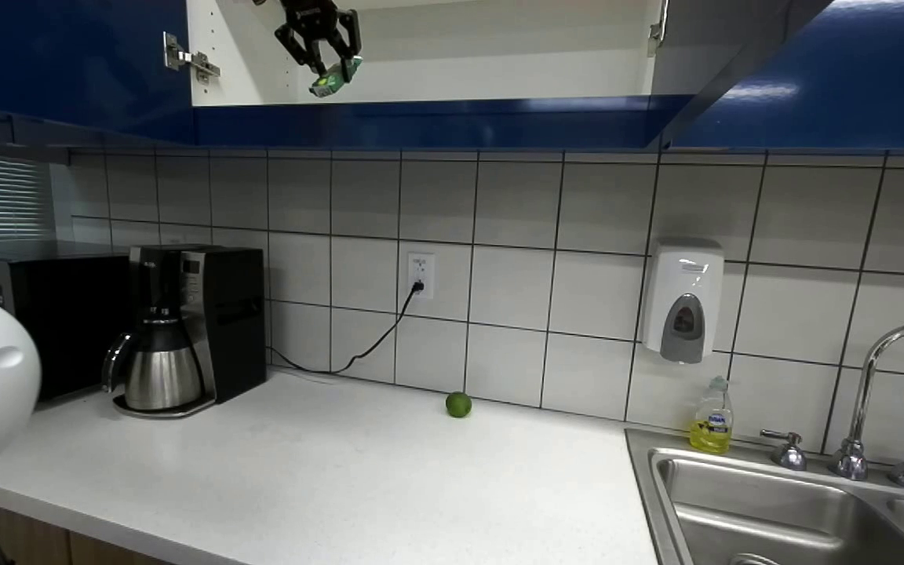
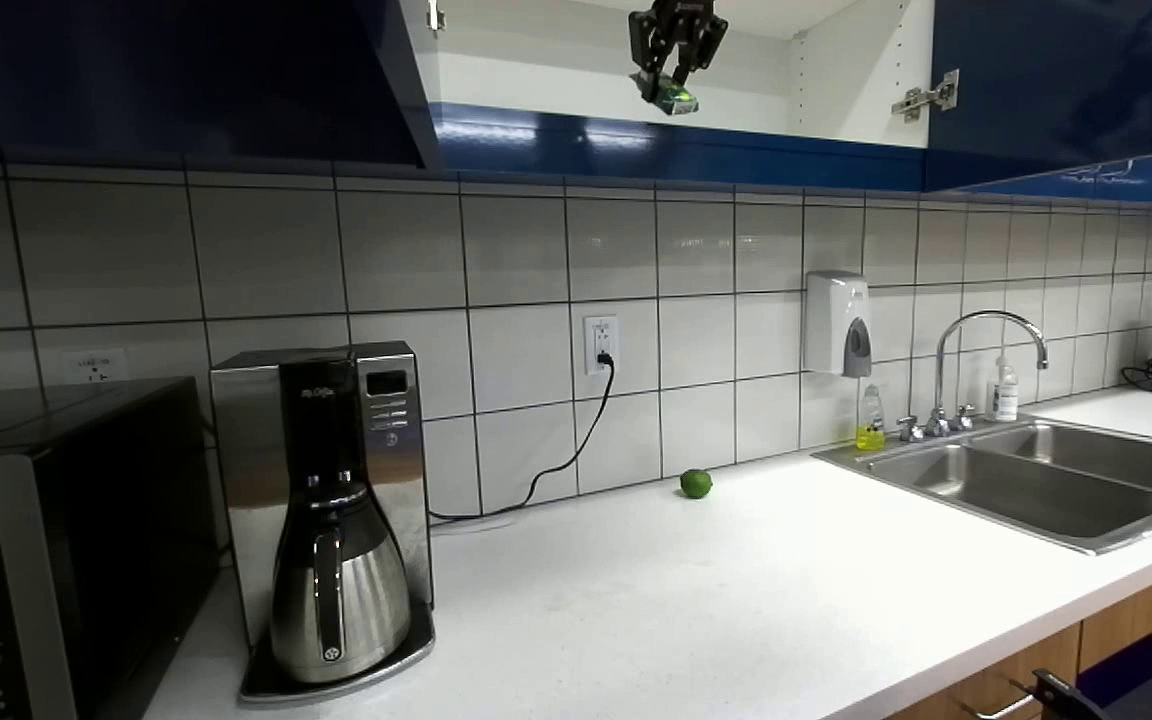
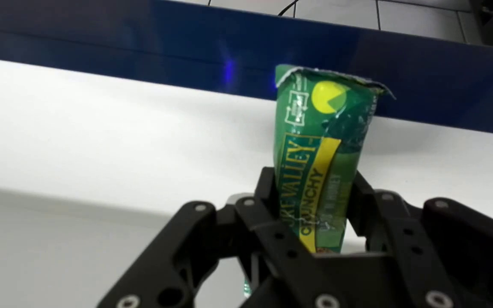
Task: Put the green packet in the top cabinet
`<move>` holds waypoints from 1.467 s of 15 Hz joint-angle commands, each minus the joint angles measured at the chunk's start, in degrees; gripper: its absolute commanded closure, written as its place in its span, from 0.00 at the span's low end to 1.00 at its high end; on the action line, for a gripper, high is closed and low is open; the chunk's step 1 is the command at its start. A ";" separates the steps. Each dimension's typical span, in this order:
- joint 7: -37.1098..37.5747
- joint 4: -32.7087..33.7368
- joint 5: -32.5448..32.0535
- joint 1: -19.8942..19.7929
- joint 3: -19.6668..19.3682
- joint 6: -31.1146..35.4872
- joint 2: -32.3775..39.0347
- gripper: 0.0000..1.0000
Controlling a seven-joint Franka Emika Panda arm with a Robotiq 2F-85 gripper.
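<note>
In an exterior view the claw (image 1: 333, 73) is clamped on the green packet (image 1: 331, 81), held slantwise at its lower end. Behind the claw shows the white inside of the top cabinet (image 1: 499, 67); its dark blue band (image 1: 436, 125) runs below the claw. How deep the claw reaches into the cabinet is hard to judge.

In an exterior view the green packet (image 2: 676, 98) lies across the claw's tip, an end jutting out on either side. A green ball (image 2: 696, 484) rests on the worktop (image 2: 636, 590), well below the claw.

In the wrist view the green packet (image 3: 319, 158) is pinched between the claw's two fingers (image 3: 268, 192), lettered face toward the camera, one end reaching past the claw.
</note>
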 commanded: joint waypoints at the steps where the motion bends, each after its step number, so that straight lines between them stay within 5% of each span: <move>1: -0.80 7.08 1.07 0.89 -0.80 -4.64 3.72 0.84; 16: -0.22 16.66 0.76 1.18 -1.78 -8.46 13.16 0.84; 17: -0.23 17.13 0.74 1.16 -1.87 -8.82 13.47 0.34; 22: -0.14 17.46 0.87 0.31 -1.62 -9.30 14.01 0.04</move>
